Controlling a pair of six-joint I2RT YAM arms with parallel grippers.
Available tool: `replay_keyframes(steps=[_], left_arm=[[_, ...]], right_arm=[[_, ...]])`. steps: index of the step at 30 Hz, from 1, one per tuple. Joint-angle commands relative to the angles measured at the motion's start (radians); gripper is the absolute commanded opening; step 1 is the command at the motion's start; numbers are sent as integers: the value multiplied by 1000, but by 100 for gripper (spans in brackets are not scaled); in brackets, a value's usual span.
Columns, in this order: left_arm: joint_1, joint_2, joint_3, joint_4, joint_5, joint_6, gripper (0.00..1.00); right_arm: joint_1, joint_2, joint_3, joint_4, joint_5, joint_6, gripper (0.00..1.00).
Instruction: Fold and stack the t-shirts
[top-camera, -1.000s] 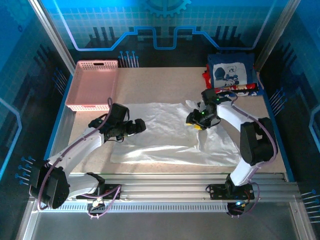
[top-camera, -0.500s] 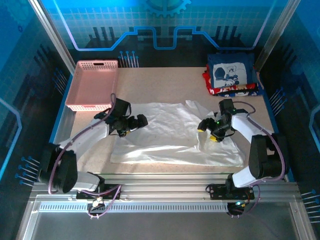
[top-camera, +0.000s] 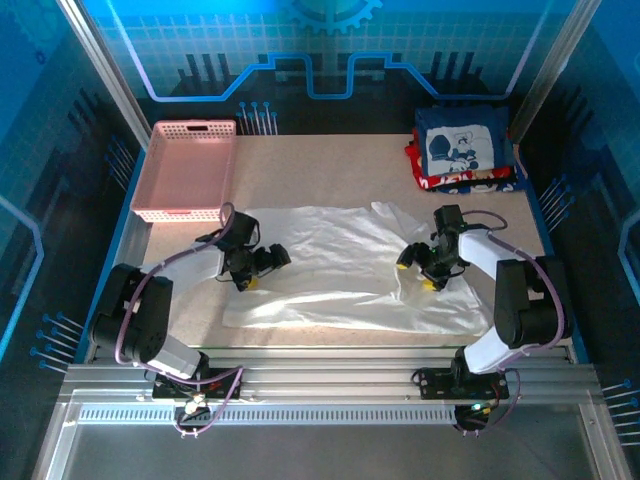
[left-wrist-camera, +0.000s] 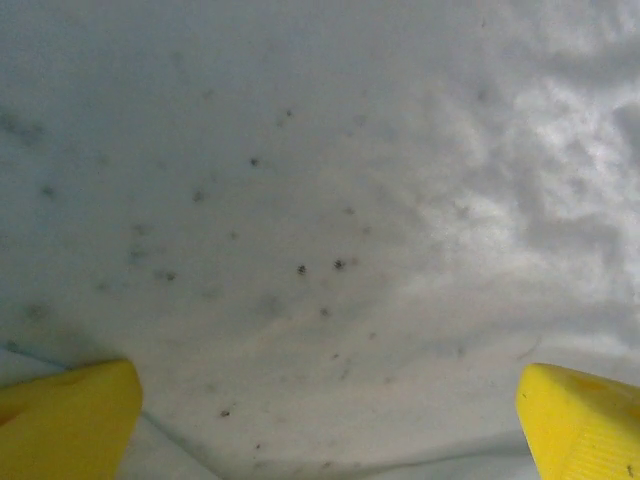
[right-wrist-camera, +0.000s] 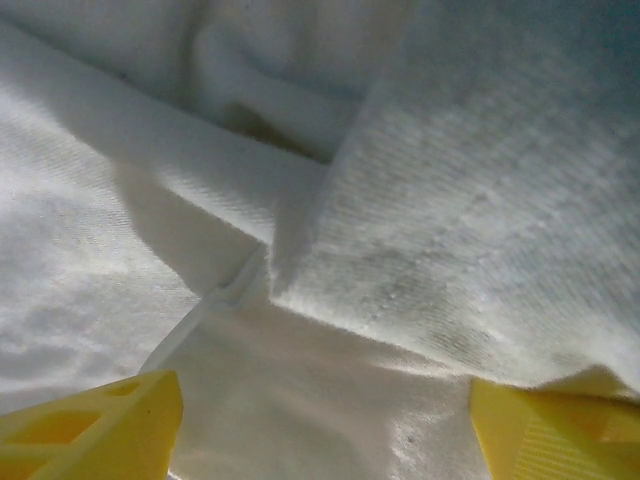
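Tan bench (top-camera: 330, 170) in a blue-lit cell: the white t-shirt (top-camera: 340, 270) lies flat at mid-frame, long axis left to right. The left claw (top-camera: 252, 270), spread wide, sits at its left edge; the right claw (top-camera: 422, 270), also apart, straddles a right-side fold.

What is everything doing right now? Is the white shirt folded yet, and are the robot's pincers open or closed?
white t-shirt: spread out on the table, not folded, bunched up on its right side.
navy t-shirt: folded, on top of the pile in the far right corner.
pink basket: upright, empty.
left pincer: open, over the white t-shirt, holding nothing.
right pincer: open, over the bunched part, holding nothing.
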Motion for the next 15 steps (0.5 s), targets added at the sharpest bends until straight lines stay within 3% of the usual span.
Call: replay_keyframes(steps=[1,10,15], left_arm=[[6,-13,-84,-39,8,-52,98],[6,-122,-171,-79,2,-84,98],[6,-129,-63,-109,17,-57,99]], right_arm=[[27,-16,-53,-138,132,43,78],[51,-130,-121,-211,200,115,81],[15,-144,-55,-203,199,73,82]])
